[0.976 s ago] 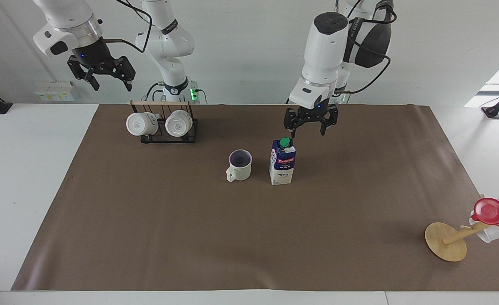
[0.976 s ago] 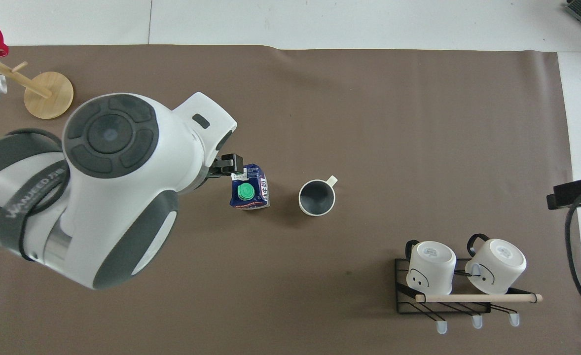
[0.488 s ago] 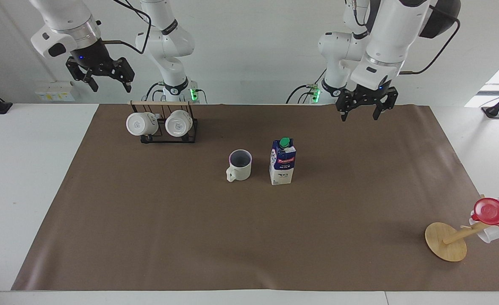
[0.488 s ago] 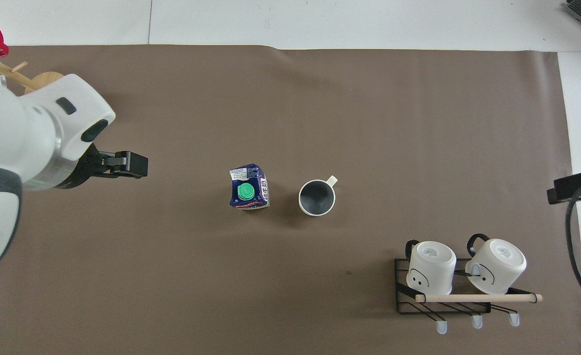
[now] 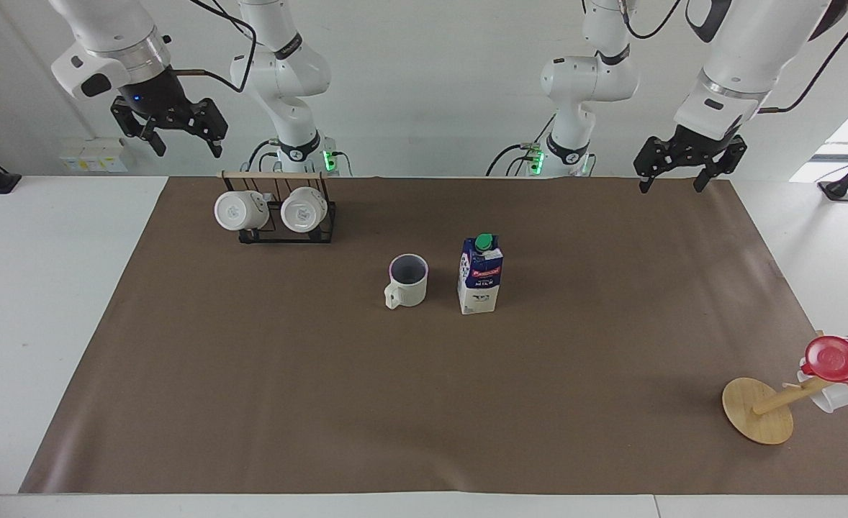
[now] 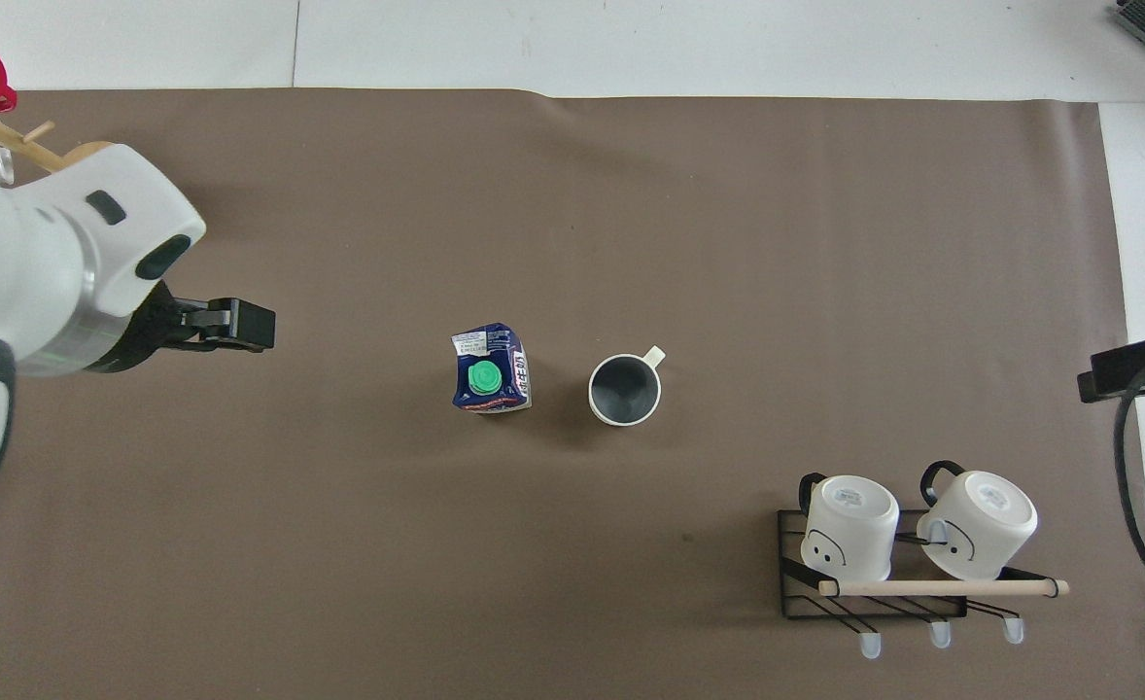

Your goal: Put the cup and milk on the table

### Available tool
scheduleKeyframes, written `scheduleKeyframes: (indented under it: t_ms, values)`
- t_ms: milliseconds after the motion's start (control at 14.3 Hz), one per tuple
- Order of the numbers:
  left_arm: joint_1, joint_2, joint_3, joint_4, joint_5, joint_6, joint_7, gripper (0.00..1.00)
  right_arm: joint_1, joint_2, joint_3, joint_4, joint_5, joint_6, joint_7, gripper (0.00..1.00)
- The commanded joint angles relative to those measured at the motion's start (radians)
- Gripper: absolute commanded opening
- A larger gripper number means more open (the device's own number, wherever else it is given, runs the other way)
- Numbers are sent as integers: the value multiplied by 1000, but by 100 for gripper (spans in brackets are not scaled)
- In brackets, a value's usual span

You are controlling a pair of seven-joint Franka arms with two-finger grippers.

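Observation:
The cup (image 5: pixel 407 282) stands upright on the table's brown mat (image 5: pixel 424 403), handle pointing away from the robots; it also shows in the overhead view (image 6: pixel 624 390). The milk (image 5: pixel 480 277) stands upright beside it, toward the left arm's end, green cap on top (image 6: pixel 491 382). My left gripper (image 5: pixel 671 185) is open and empty, raised over the mat toward the left arm's end, well apart from the milk; it also shows in the overhead view (image 6: pixel 242 326). My right gripper (image 5: pixel 188 147) is open and empty, held high over the right arm's end, and waits.
A black wire rack (image 5: pixel 280 229) holding two white mugs with black handles stands close to the robots toward the right arm's end (image 6: pixel 908 583). An upright wooden mug stand (image 5: pixel 759 410) with a red cup (image 5: pixel 838 360) stands at the mat's corner toward the left arm's end.
My left gripper has drawn away from the milk's top, rising and swinging toward the left arm's end. The milk and cup have not moved. The right arm barely shifted.

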Motion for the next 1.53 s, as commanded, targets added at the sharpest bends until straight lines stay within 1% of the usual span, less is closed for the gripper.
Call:
scheduleKeyframes:
  t_ms: [0,279,1463]
  values:
    - [34,3,-8,19,-34,-28,56,100,-6,5,3,13,-9,3,-28,100]
    - [34,3,-11,19,-35,-29,54,100,-6,-13,1,14,-1,0,-24,100]
    - [34,-7,-1,19,-32,-34,54,100,-6,-12,1,14,-1,1,-23,100]
